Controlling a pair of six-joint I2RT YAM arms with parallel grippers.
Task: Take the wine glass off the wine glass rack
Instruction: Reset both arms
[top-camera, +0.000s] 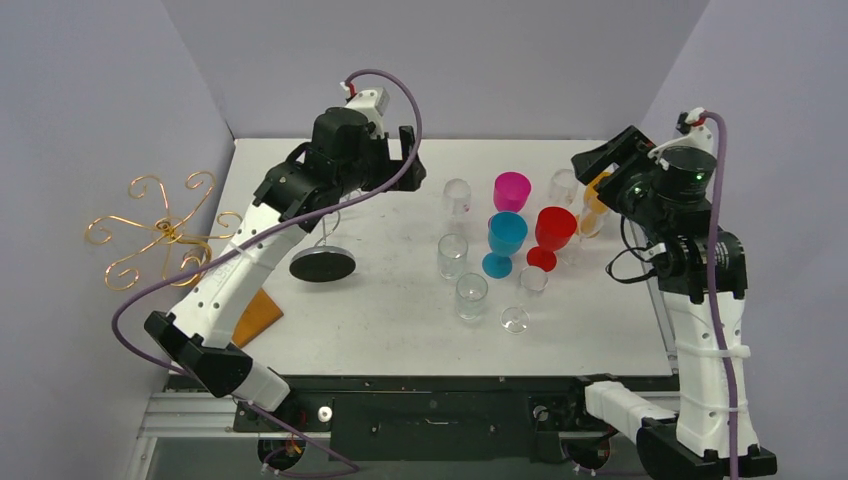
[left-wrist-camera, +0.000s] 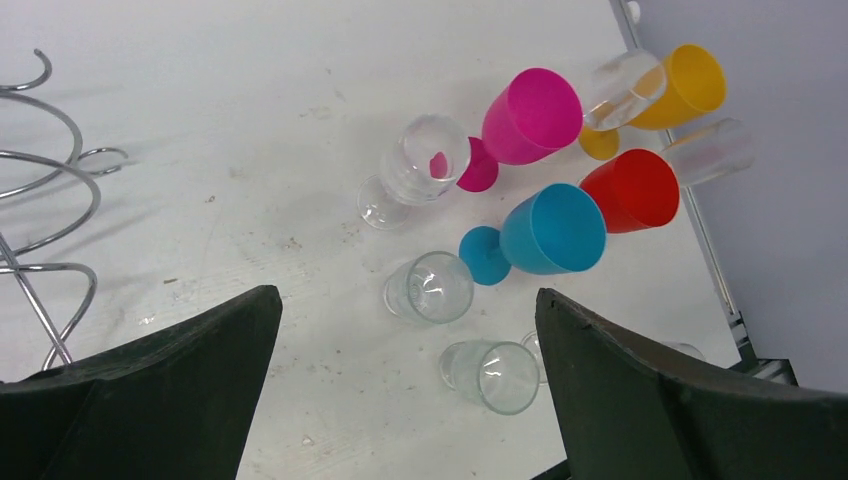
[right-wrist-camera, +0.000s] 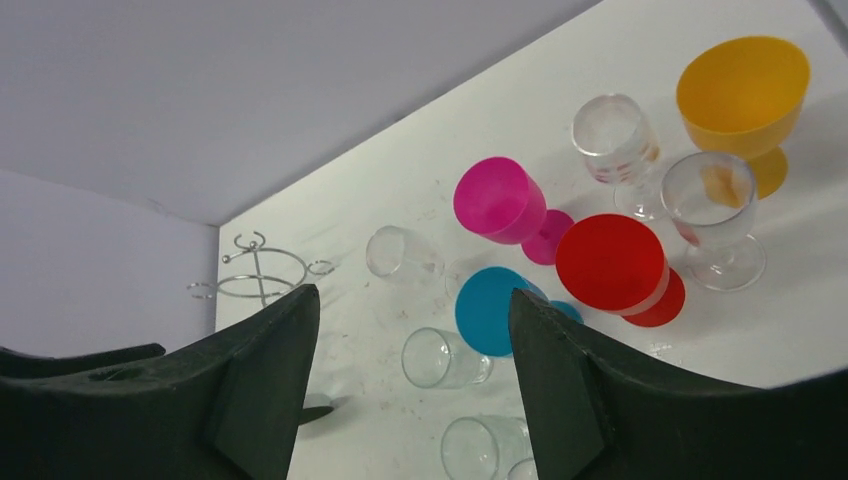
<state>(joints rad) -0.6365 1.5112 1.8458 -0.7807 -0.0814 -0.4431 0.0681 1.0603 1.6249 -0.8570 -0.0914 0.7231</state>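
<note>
The wire wine glass rack stands at the table's left on a round black base (top-camera: 322, 265). Its curled arms (top-camera: 165, 232) rise behind my left arm, and I see no glass hanging on them. The curls also show in the left wrist view (left-wrist-camera: 45, 170) and the right wrist view (right-wrist-camera: 255, 275). Clear wine glasses stand on the table, one by the pink goblet (top-camera: 458, 196) (left-wrist-camera: 420, 165). My left gripper (top-camera: 412, 160) (left-wrist-camera: 408, 293) is open and empty, above the table right of the rack. My right gripper (top-camera: 603, 158) (right-wrist-camera: 415, 292) is open and empty, high over the back right.
Pink (top-camera: 511, 190), blue (top-camera: 505, 240), red (top-camera: 553, 232) and orange (top-camera: 597, 200) goblets stand mid-right among several clear glasses (top-camera: 471, 295). An orange flat piece (top-camera: 258, 312) lies under the left arm. Purple walls close in on the left, back and right.
</note>
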